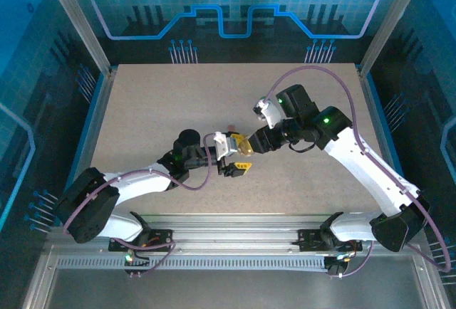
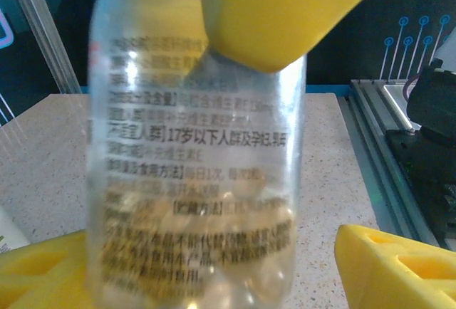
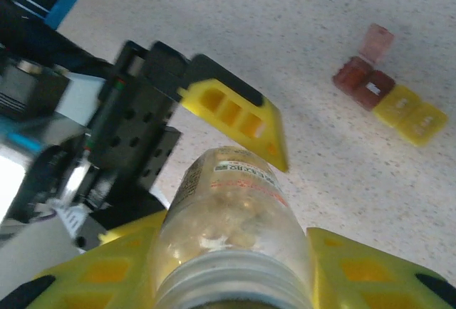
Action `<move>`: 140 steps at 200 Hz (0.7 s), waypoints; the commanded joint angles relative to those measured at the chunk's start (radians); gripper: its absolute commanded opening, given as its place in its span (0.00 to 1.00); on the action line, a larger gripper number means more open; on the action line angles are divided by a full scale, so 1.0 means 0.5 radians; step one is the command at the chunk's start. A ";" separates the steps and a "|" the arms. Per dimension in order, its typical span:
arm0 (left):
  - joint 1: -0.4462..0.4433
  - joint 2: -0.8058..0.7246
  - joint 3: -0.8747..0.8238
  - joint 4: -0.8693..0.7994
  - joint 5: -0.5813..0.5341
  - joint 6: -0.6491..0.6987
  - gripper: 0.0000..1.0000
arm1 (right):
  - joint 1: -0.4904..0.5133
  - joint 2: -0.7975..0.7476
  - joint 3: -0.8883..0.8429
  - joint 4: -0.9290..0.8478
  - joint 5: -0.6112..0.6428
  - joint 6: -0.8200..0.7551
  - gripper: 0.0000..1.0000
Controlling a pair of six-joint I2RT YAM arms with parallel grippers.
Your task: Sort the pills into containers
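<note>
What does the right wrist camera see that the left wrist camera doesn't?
Right wrist, not left: the red-brown box and yellow box lying on the table, and the threaded neck of the bottle. Left wrist, not right: the bottle side-on, with rows of black printing. Both: that clear bottle, its pale pills, yellow fingers beside it.

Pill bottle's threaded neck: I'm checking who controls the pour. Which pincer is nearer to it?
Right. The right pincer grips the pill bottle just below its neck. The left pincer straddles the lower body, where the pills lie.
</note>
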 commanded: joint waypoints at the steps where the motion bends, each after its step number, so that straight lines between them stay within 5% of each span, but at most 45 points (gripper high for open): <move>1: -0.017 0.035 0.049 0.123 0.026 0.006 0.75 | -0.020 -0.006 -0.015 0.063 -0.164 0.017 0.45; 140: -0.092 0.008 0.058 0.090 0.043 0.044 0.67 | -0.017 0.022 -0.004 0.049 -0.147 0.028 0.45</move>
